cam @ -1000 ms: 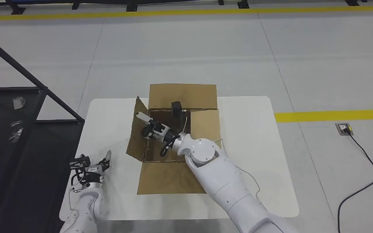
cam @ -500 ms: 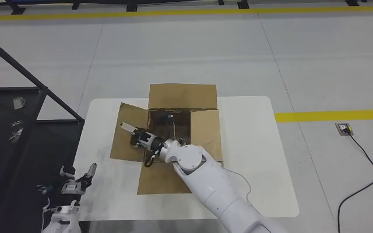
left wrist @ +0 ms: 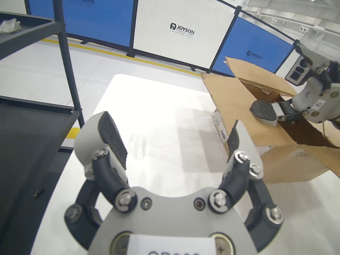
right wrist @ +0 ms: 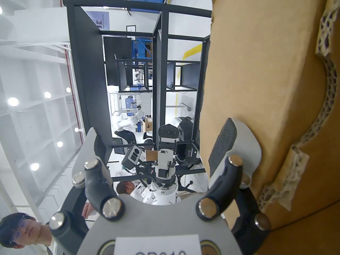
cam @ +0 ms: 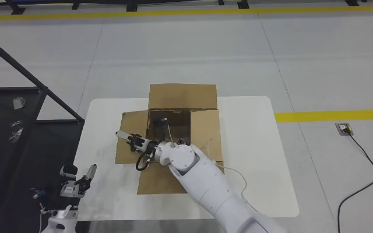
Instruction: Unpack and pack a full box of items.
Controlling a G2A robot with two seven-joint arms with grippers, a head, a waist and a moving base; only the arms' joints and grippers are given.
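White table [cam: 256, 151], black rack [cam: 23, 145], perhaps crumpled paper [cam: 18, 102]

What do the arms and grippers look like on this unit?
The left gripper and right gripper match: a grey metal base plate with silver screws and a white label, black linkages, and pale grey finger shells with black ribbed pads. The right arm is glossy white and rounded, with a black cable looped at its wrist.

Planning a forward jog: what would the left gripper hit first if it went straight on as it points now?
Most likely the bare white table: the open left gripper points low across it. The cardboard box stands off to one side of that line, though depth is unclear.
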